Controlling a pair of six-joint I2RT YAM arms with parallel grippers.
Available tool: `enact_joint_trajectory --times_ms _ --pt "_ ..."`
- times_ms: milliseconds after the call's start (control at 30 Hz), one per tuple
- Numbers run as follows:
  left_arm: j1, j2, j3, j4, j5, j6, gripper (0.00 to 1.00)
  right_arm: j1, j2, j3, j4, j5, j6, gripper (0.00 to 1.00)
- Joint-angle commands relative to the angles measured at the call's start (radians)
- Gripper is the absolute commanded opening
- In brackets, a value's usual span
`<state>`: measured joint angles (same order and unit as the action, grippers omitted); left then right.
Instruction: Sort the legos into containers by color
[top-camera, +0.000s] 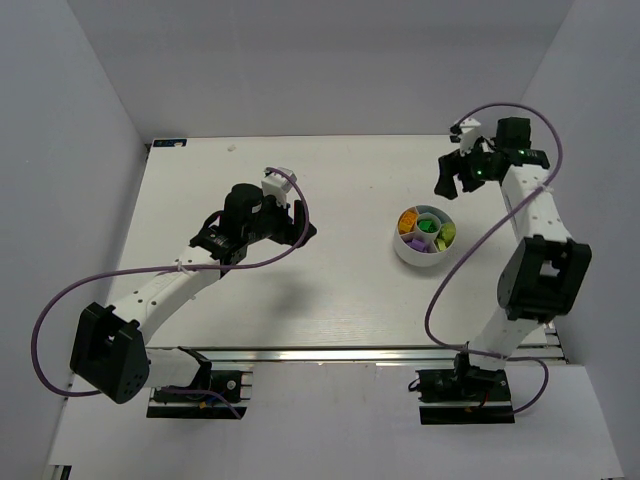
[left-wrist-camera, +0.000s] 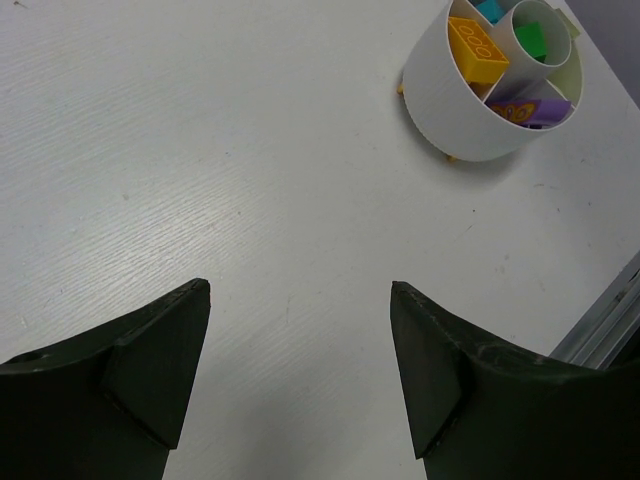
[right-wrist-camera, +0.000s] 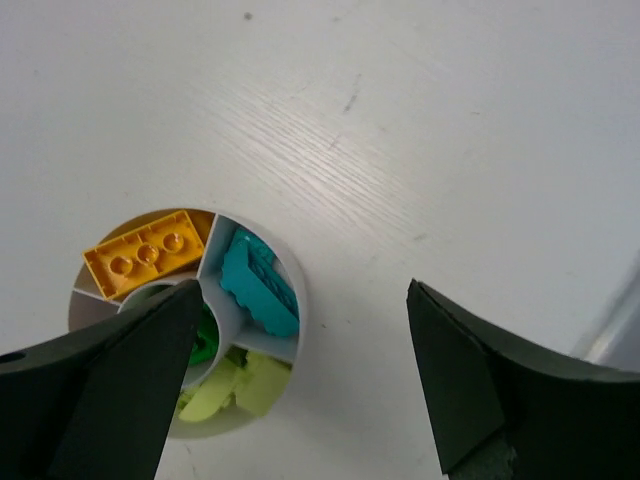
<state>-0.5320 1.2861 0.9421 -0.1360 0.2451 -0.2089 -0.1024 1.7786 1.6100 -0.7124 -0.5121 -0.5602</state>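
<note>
The legos all lie in the containers, the wedges of a round white bowl (top-camera: 409, 254) right of the table's middle. From the right wrist I see an orange brick (right-wrist-camera: 145, 259), a cyan one (right-wrist-camera: 258, 286), lime-yellow ones (right-wrist-camera: 236, 388) and a green one (right-wrist-camera: 206, 336) in the centre cup. Purple bricks (left-wrist-camera: 526, 110) show from the left wrist. My right gripper (top-camera: 456, 186) hangs open just beyond the bowl's far side, holding nothing. Well to the left of the bowl, my left gripper (top-camera: 302, 222) is open too, over bare table.
White walls close the table (top-camera: 330, 300) in on the left, back and right. A metal rail (top-camera: 350, 356) runs along the near edge between the arm bases. I see no loose bricks on the tabletop.
</note>
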Motion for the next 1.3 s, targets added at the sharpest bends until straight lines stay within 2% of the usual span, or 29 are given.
enact_joint_trajectory --times_ms 0,67,133,233,267,367,467,567,667,700,833,900,933,967,1067,1267 --pt "0.003 -0.025 0.004 0.003 -0.017 0.019 0.82 -0.016 -0.178 -0.066 0.2 0.108 0.123 0.89" --pt "0.003 -0.037 -0.003 0.006 -0.021 0.032 0.82 -0.014 -0.281 -0.189 0.33 0.185 0.243 0.89" --pt "0.003 -0.045 -0.006 0.004 -0.012 0.057 0.84 -0.014 -0.349 -0.257 0.379 0.201 0.298 0.89" --pt "0.003 -0.071 -0.058 0.039 0.011 0.137 0.95 -0.016 -0.402 -0.341 0.395 0.184 0.344 0.89" --pt "0.003 -0.088 -0.084 0.067 0.005 0.163 0.98 -0.014 -0.419 -0.367 0.38 0.181 0.336 0.89" --pt "0.003 -0.111 -0.17 0.165 -0.02 0.169 0.98 -0.016 -0.444 -0.39 0.346 0.187 0.32 0.89" --pt "0.003 -0.142 -0.244 0.265 -0.093 0.091 0.98 -0.014 -0.478 -0.42 0.295 0.21 0.234 0.89" --pt "-0.006 -0.185 -0.259 0.293 -0.153 0.043 0.98 -0.019 -0.524 -0.456 0.275 0.266 0.143 0.89" --pt "-0.007 -0.202 -0.195 0.182 -0.213 0.017 0.98 -0.019 -0.573 -0.447 0.234 0.262 0.106 0.89" --pt "-0.006 -0.199 -0.122 0.146 -0.225 0.017 0.98 -0.016 -0.584 -0.438 0.226 0.253 0.115 0.89" --pt "-0.006 -0.185 0.056 -0.055 -0.413 0.007 0.98 -0.016 -0.623 -0.403 0.211 0.218 0.129 0.89" --pt "-0.006 -0.185 0.139 -0.153 -0.469 -0.087 0.98 -0.014 -0.628 -0.413 0.246 0.236 0.157 0.89" --pt "-0.006 -0.183 0.241 -0.265 -0.496 -0.142 0.98 -0.017 -0.627 -0.41 0.242 0.238 0.172 0.89" --pt "-0.006 -0.183 0.292 -0.308 -0.506 -0.218 0.98 -0.014 -0.616 -0.374 0.226 0.225 0.192 0.89" --pt "-0.006 -0.185 0.385 -0.379 -0.455 -0.248 0.98 -0.017 -0.594 -0.325 0.133 0.213 0.171 0.89" --pt "-0.006 -0.198 0.362 -0.421 -0.382 -0.305 0.98 -0.02 -0.599 -0.315 -0.018 0.308 0.151 0.89"
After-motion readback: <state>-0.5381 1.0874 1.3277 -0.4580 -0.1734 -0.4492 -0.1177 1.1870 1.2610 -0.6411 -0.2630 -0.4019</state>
